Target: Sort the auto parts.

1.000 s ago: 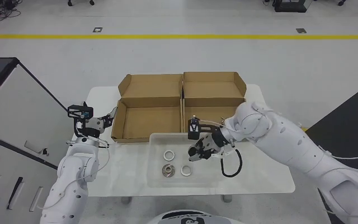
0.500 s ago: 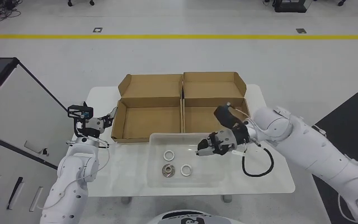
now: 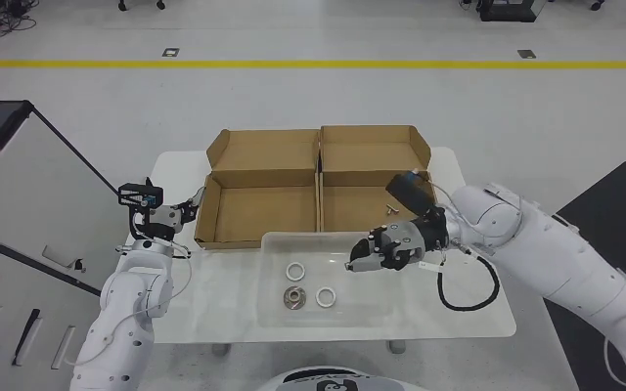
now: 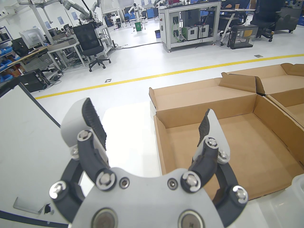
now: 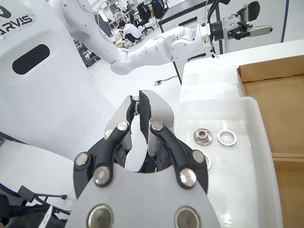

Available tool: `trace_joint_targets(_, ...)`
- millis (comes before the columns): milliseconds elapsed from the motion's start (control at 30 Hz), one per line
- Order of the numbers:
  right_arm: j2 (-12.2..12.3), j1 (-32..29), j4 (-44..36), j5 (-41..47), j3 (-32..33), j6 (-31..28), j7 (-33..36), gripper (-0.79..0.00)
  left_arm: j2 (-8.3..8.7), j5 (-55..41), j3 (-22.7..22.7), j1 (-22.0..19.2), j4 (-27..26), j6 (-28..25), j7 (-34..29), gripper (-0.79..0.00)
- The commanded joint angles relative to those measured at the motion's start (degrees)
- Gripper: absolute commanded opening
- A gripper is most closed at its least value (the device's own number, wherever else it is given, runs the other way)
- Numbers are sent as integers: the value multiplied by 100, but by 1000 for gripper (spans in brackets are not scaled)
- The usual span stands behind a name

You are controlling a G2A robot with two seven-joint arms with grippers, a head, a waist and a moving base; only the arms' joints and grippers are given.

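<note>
Right claw (image 5: 136, 101) grips a small bolt (image 5: 135, 107) near the clear tray (image 3: 377, 298) at centre frame; left claw (image 4: 147, 110) hangs released beside a cardboard box (image 4: 237, 138).

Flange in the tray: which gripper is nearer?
Right. The right gripper, holding a bolt, hangs over the tray beside the flange; the left gripper sits beyond the left box's outer wall.

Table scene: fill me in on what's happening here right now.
The right gripper is shut on a small bolt, held above the clear tray. Two rings and a flanged hub lie in the tray. The left gripper hangs open beside the left cardboard box, holding nothing.
</note>
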Motion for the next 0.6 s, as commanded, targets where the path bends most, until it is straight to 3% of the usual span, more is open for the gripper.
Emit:
trace_joint_targets(0,0,0,0,0,0,0,0,-785,0,0,0,0,0,0,0,0)
trace_joint_targets(233,-19,-24,23,85,147,70,-225,-785,0,0,0,0,0,0,0,0)
trace_joint_targets(567,-107,513,187,1264,299,67,66,-785,0,0,0,0,0,0,0,0)
